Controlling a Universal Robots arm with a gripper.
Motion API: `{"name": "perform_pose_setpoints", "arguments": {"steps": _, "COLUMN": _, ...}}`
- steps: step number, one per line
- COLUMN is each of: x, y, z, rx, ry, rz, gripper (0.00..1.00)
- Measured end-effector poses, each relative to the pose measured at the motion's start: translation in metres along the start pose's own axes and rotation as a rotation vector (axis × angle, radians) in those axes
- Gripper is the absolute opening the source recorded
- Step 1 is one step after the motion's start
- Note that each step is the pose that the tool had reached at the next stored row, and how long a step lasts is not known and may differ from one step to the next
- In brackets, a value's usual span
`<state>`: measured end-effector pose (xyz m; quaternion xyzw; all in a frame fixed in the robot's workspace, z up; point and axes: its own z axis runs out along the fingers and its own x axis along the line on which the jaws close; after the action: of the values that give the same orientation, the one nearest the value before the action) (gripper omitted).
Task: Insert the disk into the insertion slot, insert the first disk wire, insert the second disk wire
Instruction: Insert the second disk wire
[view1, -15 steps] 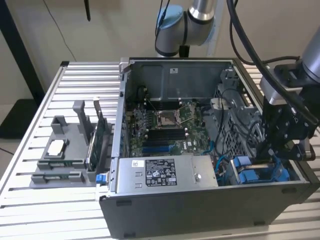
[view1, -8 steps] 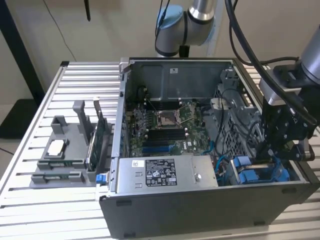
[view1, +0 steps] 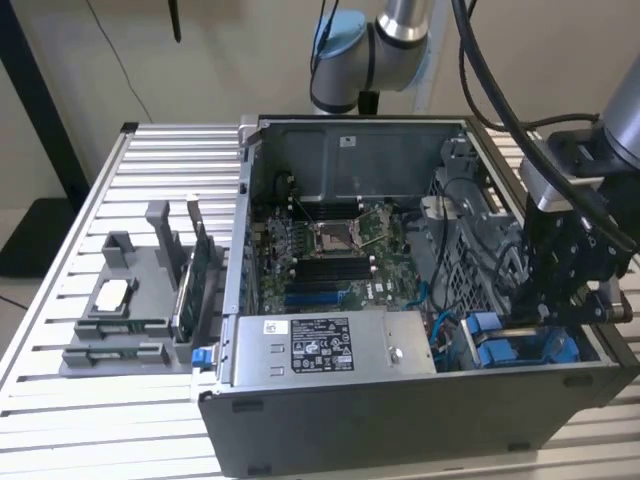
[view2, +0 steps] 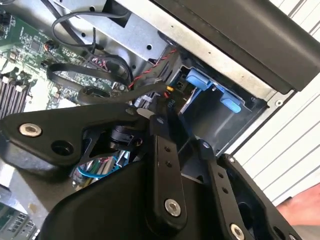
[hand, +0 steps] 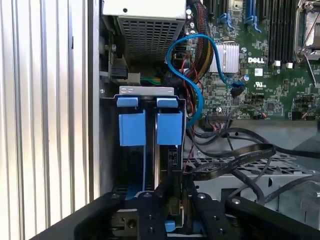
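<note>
- a ribbed metal worktop (view1: 60, 330) under everything;
- a dark-grey computer case (view1: 400, 420), its side open;
- a green motherboard (view1: 330, 250) on the case floor, with a silver heatsink (hand: 227, 56) and a looping blue cable (hand: 192, 75);
- a grey power-supply box (view1: 330, 345) with a white sticker, against the case's near wall;
- a grey parts holder (view1: 125, 320) on the worktop toward the exterior view's left, with a small pale chip (view1: 112, 294).

power supply (view1: 335, 345) in computer case (view1: 400, 420)

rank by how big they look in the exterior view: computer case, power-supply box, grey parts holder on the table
1. computer case
2. power-supply box
3. grey parts holder: looks close to the box in extent, so the last two are unsure.
</note>
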<state>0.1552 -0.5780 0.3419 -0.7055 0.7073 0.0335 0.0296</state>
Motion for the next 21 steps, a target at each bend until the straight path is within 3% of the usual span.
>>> {"name": "perform_pose_setpoints", "arguments": {"steps": 6, "x": -0.0022, "y": 0.0002, "z": -0.0241, "rx": 0.0000, "ry": 0.0001, "rz": 0.000, "gripper": 0.24}}
{"name": "perform_pose_setpoints", "arguments": {"steps": 10, "x": -0.0032, "y": 0.0004, "z": -0.0348, "rx": 0.0000, "ry": 0.0000, "rz": 0.000, "gripper": 0.24}}
{"name": "perform_pose_setpoints", "arguments": {"steps": 17, "x": -0.0042, "y": 0.0004, "z": -0.0465, "rx": 0.0000, "ry": 0.0017, "rz": 0.000, "gripper": 0.24}}
{"name": "perform_pose_setpoints", "arguments": {"steps": 21, "x": -0.0043, "y": 0.0004, "z": -0.0482, "rx": 0.0000, "ry": 0.0015, "rz": 0.000, "gripper": 0.24}}
